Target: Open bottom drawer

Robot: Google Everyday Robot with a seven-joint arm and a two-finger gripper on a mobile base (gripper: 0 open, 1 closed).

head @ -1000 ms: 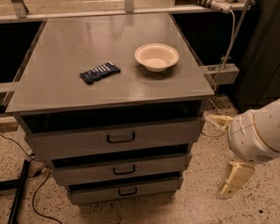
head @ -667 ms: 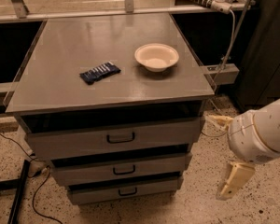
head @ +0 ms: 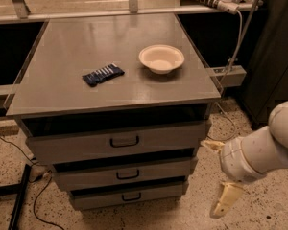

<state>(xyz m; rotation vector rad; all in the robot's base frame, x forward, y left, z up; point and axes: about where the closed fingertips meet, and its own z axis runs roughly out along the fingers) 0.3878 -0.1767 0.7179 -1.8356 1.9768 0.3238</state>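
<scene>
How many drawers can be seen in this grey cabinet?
3, stacked: top drawer, middle drawer below it, bottom drawer lowest. The open pincer hangs right of them.

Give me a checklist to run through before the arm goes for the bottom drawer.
1. Bottom drawer shut, lowest of three: ok.
2. Its black loop handle in view, nothing in front of it: ok.
3. Gripper fingers spread enough to take the handle: ok.
4. Gripper lined up with the handle: not ok; it hangs to the right of the cabinet, apart from it.
5. Cable on the floor left of the drawer, not across its front: ok.
</scene>
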